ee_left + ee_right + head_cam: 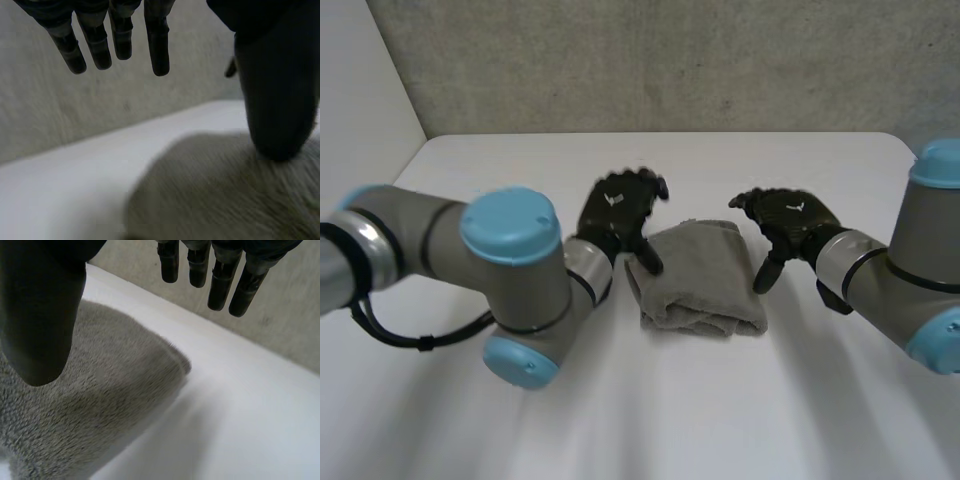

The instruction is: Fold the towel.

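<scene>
Now the grey towel (698,275) lies folded in a thick wad at the middle of the white table (500,160). The left hand (615,215) hangs at its ten o'clock, fingers (159,45) straight and released, thumb perhaps brushing the pile. The right hand (790,225) sits at two o'clock, fingers (220,287) loose, gripping nothing.

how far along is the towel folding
Done: the towel lies folded in a compact stack on the table. In hand: nothing; the left robot hand and right robot hand flank it, open. Left: perhaps only backing off.
</scene>
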